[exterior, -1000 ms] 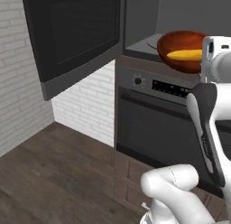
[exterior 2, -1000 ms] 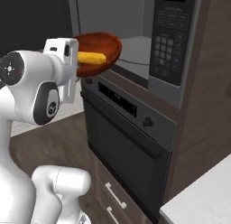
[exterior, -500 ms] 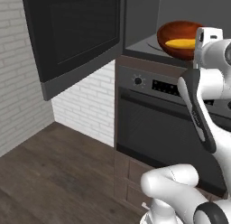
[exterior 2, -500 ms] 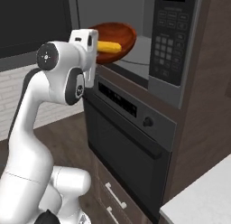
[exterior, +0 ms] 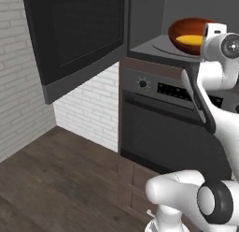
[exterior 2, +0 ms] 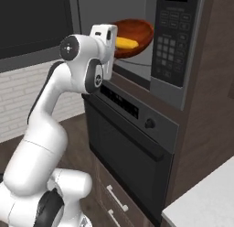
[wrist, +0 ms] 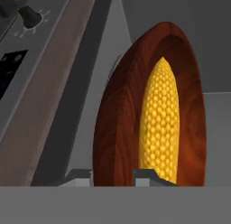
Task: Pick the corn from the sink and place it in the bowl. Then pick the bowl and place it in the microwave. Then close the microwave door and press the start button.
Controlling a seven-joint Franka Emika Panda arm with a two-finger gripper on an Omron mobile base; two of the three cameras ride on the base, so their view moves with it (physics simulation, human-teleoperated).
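With the corn [wrist: 159, 123] lying lengthwise inside the bowl [wrist: 118, 128], the first part of the job looks finished, and the second is well under way: the reddish-brown bowl is at the mouth of the microwave [exterior 2: 176, 43], over the grey floor of the cavity, with the corn a yellow strip across its middle in both base views. In the hand view the near rim of the bowl sits between the two grey fingertips, so the jaws of the gripper [wrist: 113, 175] stand narrow and appear clamped on that rim, carrying bowl and corn together. Whether the bowl already rests on the turntable or hangs just above it cannot be told from these pictures. The microwave door [exterior: 77, 37], a large black panel with a dark window, stands swung wide open to the left, well apart from the arm. Below the cavity is the black oven [exterior 2: 130, 150] with its knob and display strip, and the keypad of the microwave is on the right of the opening. My reading is that what remains is to set the bowl down inside and let go, draw the arm out, swing the door shut, and press the start button.
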